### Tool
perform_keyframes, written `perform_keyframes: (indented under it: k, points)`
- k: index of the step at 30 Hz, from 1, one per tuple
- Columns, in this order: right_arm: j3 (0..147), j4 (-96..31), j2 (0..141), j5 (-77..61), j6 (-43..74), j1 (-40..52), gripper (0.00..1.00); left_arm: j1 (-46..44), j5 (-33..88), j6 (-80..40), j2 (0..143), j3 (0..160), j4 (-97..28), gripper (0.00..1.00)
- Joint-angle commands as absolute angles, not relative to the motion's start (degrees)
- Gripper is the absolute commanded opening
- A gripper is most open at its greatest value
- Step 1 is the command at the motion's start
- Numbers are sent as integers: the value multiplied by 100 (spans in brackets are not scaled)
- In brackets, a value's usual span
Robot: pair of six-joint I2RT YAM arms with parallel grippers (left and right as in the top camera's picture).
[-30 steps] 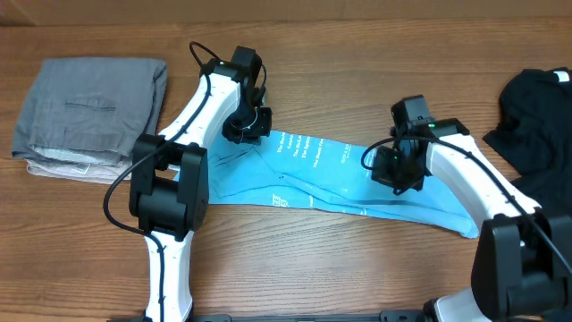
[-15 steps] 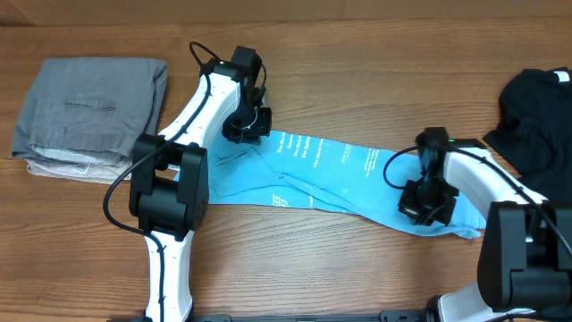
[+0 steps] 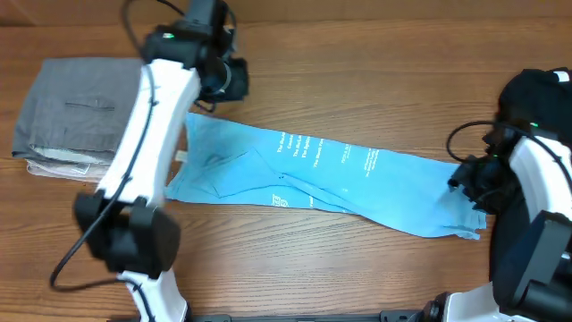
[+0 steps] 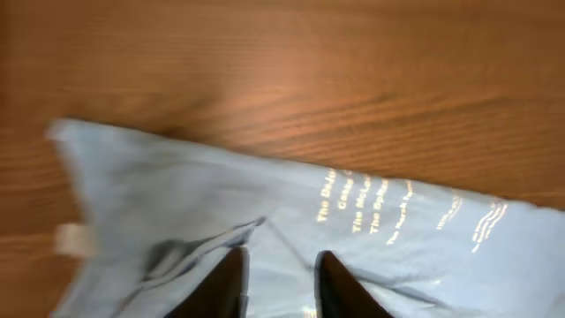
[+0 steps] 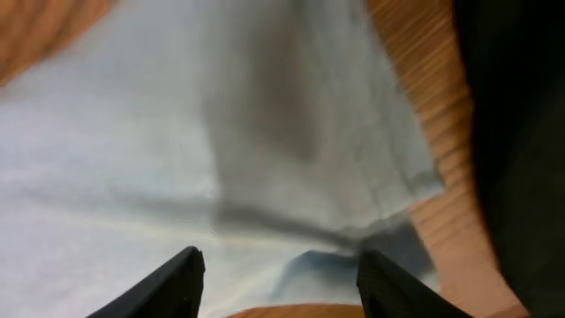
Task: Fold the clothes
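Observation:
The clothes, a light blue T-shirt (image 3: 340,179) with white lettering, lie as a long strip across the table, and the white neck label (image 3: 181,156) pokes out at the left end. My left gripper (image 3: 223,79) is raised above the shirt's left part. In the left wrist view its fingers (image 4: 282,258) stand apart above the shirt (image 4: 265,194), with nothing between them. My right gripper (image 3: 466,174) hovers at the shirt's right end. Seen from the right wrist, it (image 5: 282,261) is wide open over crumpled cloth (image 5: 177,132).
A folded grey garment (image 3: 89,112) lies at the far left. A black garment (image 3: 536,107) is heaped at the right edge, close to my right arm, and it fills the right side of the right wrist view (image 5: 521,132).
Both grippers have opened and let go of the shirt. The right one pulled the shirt's end out to the right; the left arm lifted and swung back to the left.

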State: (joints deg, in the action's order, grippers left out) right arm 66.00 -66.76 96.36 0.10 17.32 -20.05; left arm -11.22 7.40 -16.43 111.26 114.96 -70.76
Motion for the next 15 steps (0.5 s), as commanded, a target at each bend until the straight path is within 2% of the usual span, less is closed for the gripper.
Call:
perform_keyframes:
  k: [1, 4, 5, 7, 15]
  points:
    - [6604, -6484, 9537, -486, 1035, -2276, 61, -788, 270, -1890, 10892, 11570, -7223, 56]
    - [6517, -6235, 9537, -506, 746, -2340, 61, -526, 226, -1885, 10921, 11552, -7323, 93]
    - [6469, -6132, 9537, -471, 685, -2340, 61, -449, 185, -1885, 10940, 11550, -7354, 100]
    - [6359, -5935, 9537, -294, 679, -2338, 67, -336, 95, -1885, 10960, 11533, -7393, 100]
    - [5734, -5059, 9537, 250, 683, -2340, 72, -193, 64, -1885, 10962, 11526, -7435, 100]
